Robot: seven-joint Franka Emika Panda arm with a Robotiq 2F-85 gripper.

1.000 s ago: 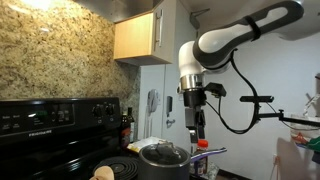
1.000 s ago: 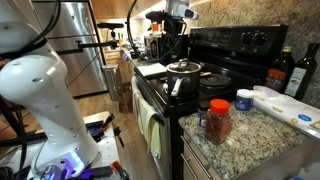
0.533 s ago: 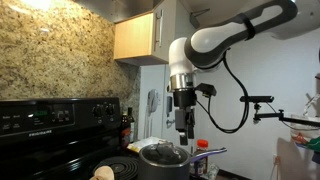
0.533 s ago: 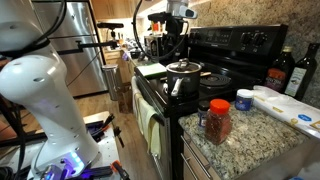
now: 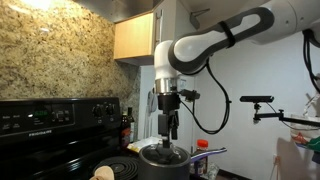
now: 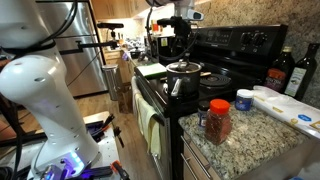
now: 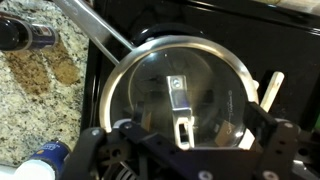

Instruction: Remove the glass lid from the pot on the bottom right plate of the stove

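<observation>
The glass lid [image 7: 180,75] sits on the dark pot [image 5: 163,160], which stands on the front burner of the black stove [image 5: 55,135]. The lid is round and clear with a metal rim and a small handle in its middle. Pot and lid also show in an exterior view, the lid here [image 6: 183,66]. The pot's long handle [image 7: 95,28] points toward the granite counter. My gripper [image 7: 190,125] is open and hangs straight above the lid, a finger on each side of its handle, not touching it. It shows in both exterior views [image 5: 168,128] [image 6: 183,45].
A tan round object [image 5: 103,173] lies on the stove beside the pot. On the granite counter [image 6: 250,130] stand a red-lidded jar [image 6: 218,120], a white-lidded blue container [image 6: 243,100] and dark bottles [image 6: 282,70]. A white utensil [image 7: 270,95] lies next to the pot.
The arm has swung sideways, bringing the gripper from beside the pot to directly over the lid. The lid and pot have not moved.
</observation>
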